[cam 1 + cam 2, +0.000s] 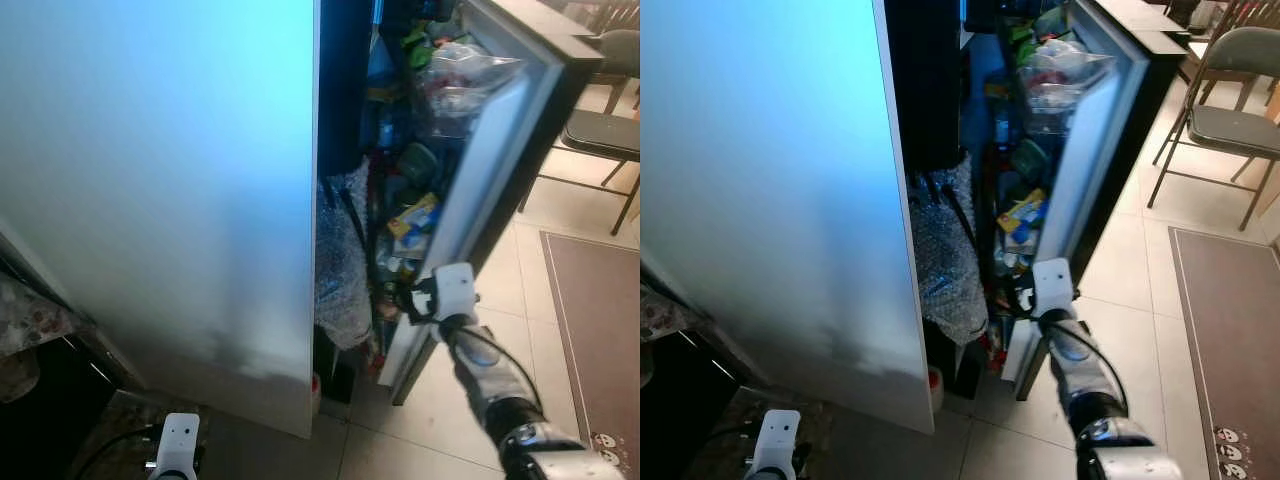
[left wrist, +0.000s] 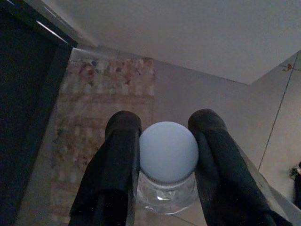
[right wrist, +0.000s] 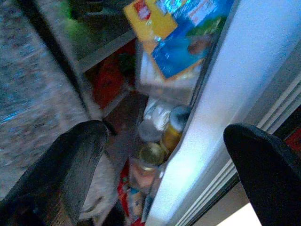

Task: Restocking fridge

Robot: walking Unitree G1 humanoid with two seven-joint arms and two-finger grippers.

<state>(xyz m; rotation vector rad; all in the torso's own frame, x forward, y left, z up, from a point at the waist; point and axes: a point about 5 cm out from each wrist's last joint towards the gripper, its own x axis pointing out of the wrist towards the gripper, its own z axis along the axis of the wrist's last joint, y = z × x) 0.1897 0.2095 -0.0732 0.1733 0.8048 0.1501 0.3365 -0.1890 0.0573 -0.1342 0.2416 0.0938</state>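
A clear bottle with a pale blue round cap [image 2: 168, 153] sits clamped between the two black fingers of the left gripper [image 2: 167, 160], held low beside the fridge's [image 1: 170, 190] side wall. The right arm stretches forward, its right gripper [image 3: 171, 160] spread wide around the edge of the open fridge door [image 1: 480, 190], beside packed door shelves [image 3: 160, 56].

Dim, blue-tinted frames; right wrist view blurred, corners dark.
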